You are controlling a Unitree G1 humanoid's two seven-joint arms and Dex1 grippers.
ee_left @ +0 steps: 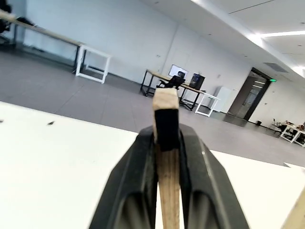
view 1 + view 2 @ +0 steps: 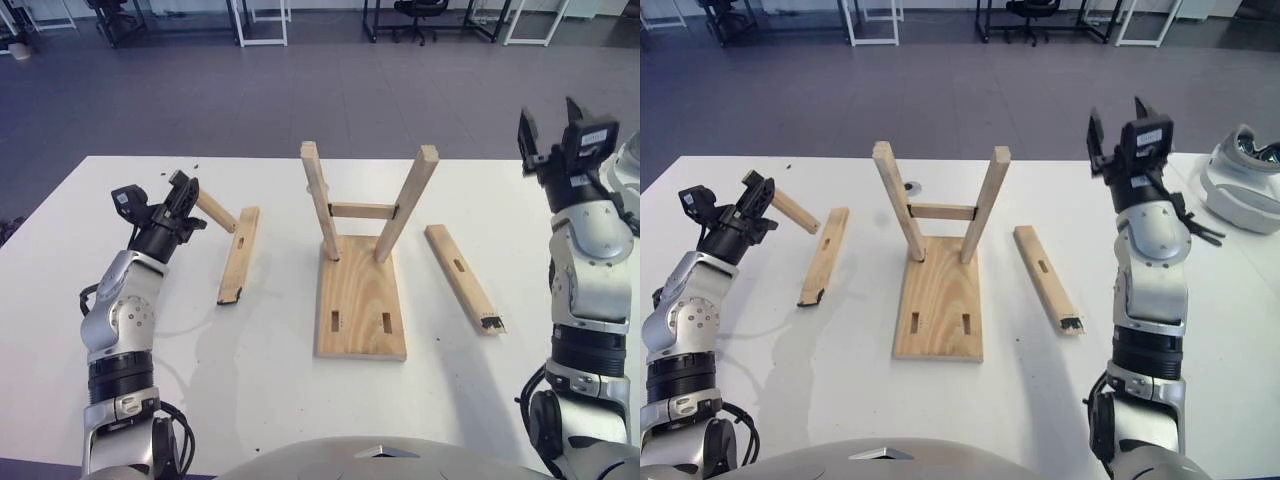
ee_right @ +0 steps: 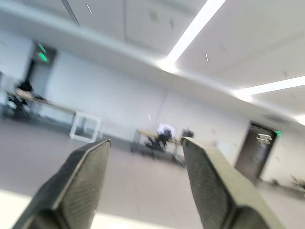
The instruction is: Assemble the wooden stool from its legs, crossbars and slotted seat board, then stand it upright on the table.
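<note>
Seat board (image 2: 362, 310) lies on the table (image 2: 260, 390), 2 fitted legs (image 2: 318, 200) and 1 fitted crossbar (image 2: 363, 211) in place; 2 near slots are empty. 2 loose legs (image 2: 239, 254) (image 2: 463, 277) flank it. Left gripper (image 2: 187, 192) pinches the loose crossbar (image 2: 217, 212); right gripper (image 2: 550, 120), raised, is spread and empty.

You have white headset (image 2: 1243, 178) on table (image 2: 760, 350), far right, near edge. Small grey disc (image 2: 912, 187) at your far centre. Dark specks (image 2: 160, 172) far left on tabletop. Beyond: grey floor (image 2: 200, 90), white desk frame (image 2: 260, 22), black desk (image 2: 480, 15) with office chair (image 2: 420, 12).
</note>
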